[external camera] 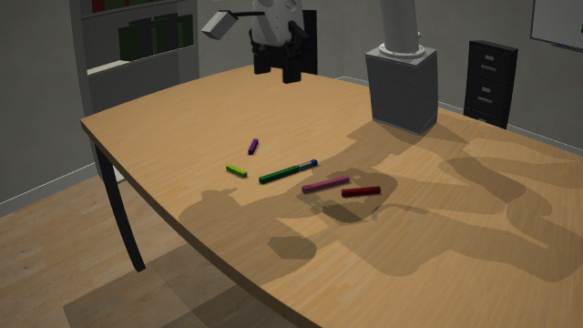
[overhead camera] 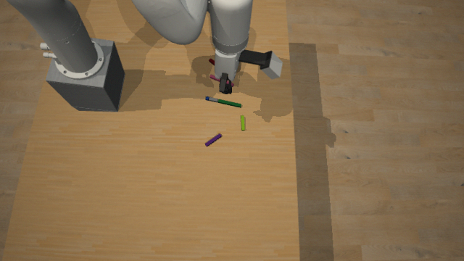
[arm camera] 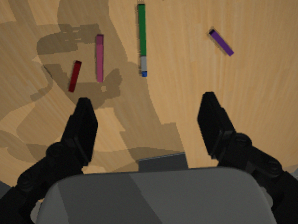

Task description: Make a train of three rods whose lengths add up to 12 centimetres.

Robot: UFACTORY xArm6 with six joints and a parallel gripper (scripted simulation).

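In the top view the arm and the tool hide the middle of the pink rod and most of the red rod. The lime rod is out of the wrist view, and the upper arm is cut off in the exterior view. The joint between the grey rod and the blue rod is too small to judge for a gap.

The tool is wide open, holding nothing, raised above the tabletop. The train of blue, grey and green rod lies below it, end to end in what looks like one line, between the pink rod and the purple rod.
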